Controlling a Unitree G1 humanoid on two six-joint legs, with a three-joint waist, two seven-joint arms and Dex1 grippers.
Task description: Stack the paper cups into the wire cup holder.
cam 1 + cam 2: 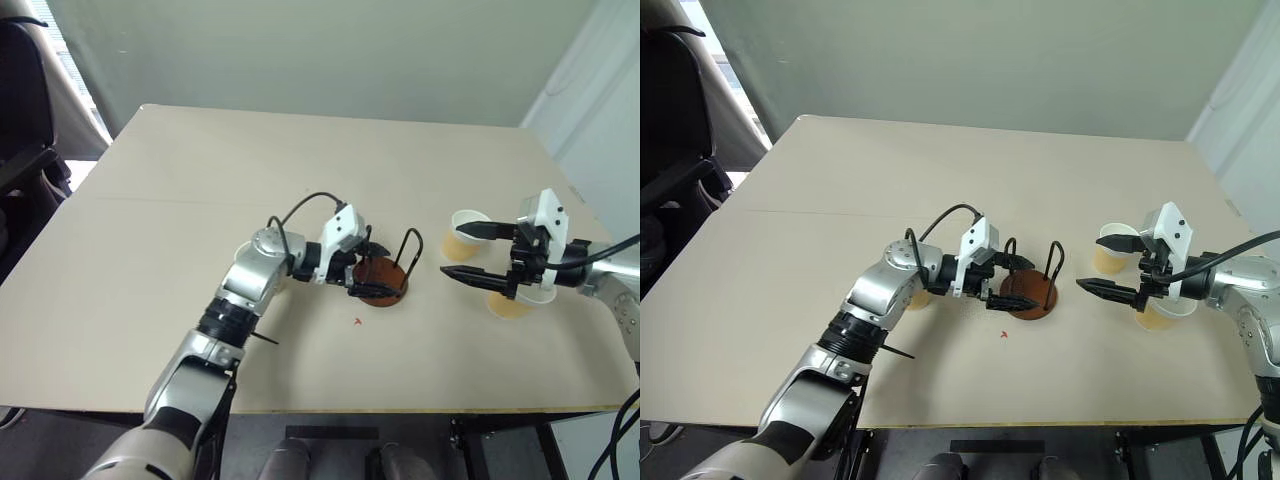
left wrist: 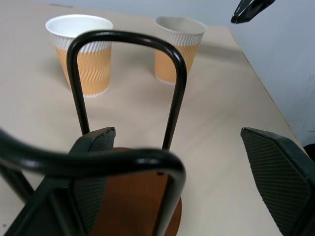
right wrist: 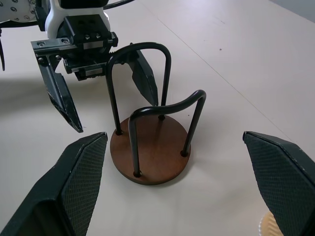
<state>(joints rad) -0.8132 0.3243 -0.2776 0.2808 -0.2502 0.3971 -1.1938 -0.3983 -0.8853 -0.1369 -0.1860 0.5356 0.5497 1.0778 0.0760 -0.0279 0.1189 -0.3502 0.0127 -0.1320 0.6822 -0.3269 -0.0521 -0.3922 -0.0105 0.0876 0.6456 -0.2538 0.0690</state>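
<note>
The wire cup holder (image 3: 147, 152), a brown disc with black wire loops, stands at the table's middle. My left gripper (image 1: 370, 272) is open at its left side, one wire loop (image 2: 128, 37) between its fingers (image 2: 93, 172), gripping nothing. Two paper cups (image 2: 83, 54) (image 2: 177, 49) stand upright to the right of the holder. My right gripper (image 1: 450, 250) hangs open and empty over those cups; the nearer cup (image 1: 512, 303) is partly hidden under it, the farther cup (image 1: 463, 240) sits beside its upper finger. A tan bit, perhaps another cup (image 1: 918, 297), peeks from under my left forearm.
The tan table (image 1: 200, 300) reaches its front edge close below the arms. A small red mark (image 1: 357, 322) lies just in front of the holder. A dark chair (image 1: 25, 150) stands off the table's left side. A white wall (image 1: 600, 90) runs along the right.
</note>
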